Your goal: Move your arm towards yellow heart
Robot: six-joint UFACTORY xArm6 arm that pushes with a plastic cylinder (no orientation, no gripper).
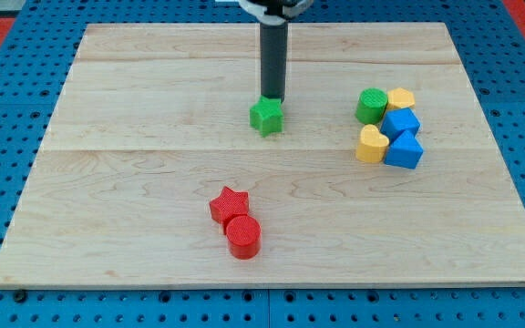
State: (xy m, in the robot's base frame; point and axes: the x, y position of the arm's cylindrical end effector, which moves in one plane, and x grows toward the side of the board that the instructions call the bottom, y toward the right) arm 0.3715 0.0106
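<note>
my tip touching green star top edge | yellow heart well right | no pincer on rig, state n/a

The pale wooden table carries a green star just above its middle, with my tip touching that block's top edge. Near the view's right edge sits a tight cluster: a green cylinder, a yellow block, a blue block, a yellow heart and a blue triangular block. Toward the view's bottom, a red star touches a red cylinder.
</note>
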